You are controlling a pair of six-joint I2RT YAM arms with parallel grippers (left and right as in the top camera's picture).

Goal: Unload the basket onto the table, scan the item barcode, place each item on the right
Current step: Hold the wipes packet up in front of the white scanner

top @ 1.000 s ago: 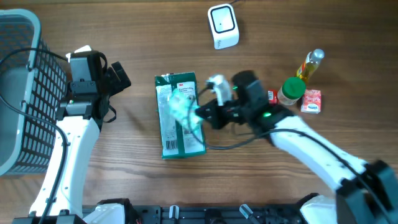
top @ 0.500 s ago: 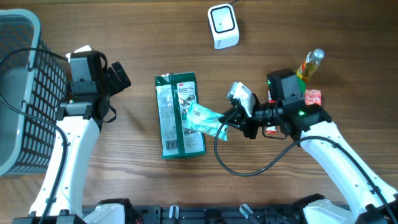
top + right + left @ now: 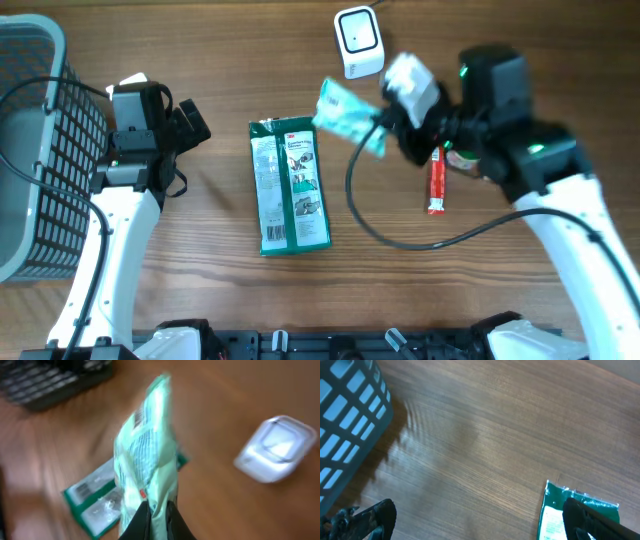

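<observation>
- The right gripper [image 3: 388,132] has its two fingers pressed together on one end of a pale green crinkled plastic packet [image 3: 348,112], held clear above the brown wooden table [image 3: 230,60].
- In the right wrist view the black fingertips [image 3: 142,519] pinch the packet's [image 3: 147,455] lower edge. The packet stands upright from them, with a strip of dark printed lines near its top, too blurred to read.
- In the overhead view the held packet sits at about 6 o'clock from the white rounded box-shaped scanner [image 3: 357,40], near it but apart. The scanner stands at 12 o'clock on the table.
- From the right wrist, the scanner [image 3: 275,447] shows at 3 o'clock of the packet, its clear window facing up.
- A flat dark green foil pack with a white label [image 3: 290,185] lies on the table at about 7 o'clock from the held packet; nothing touches it.
- A slim red stick sachet [image 3: 437,180] lies at 4 o'clock from the held packet, beside the right arm.
- The left gripper [image 3: 195,122] has its fingers spread wide apart and holds nothing, hovering at 9 o'clock from the green pack.
- A grey plastic grid basket [image 3: 30,150] stands at the table's 9 o'clock edge; its wall [image 3: 350,420] fills the upper left of the left wrist view.
</observation>
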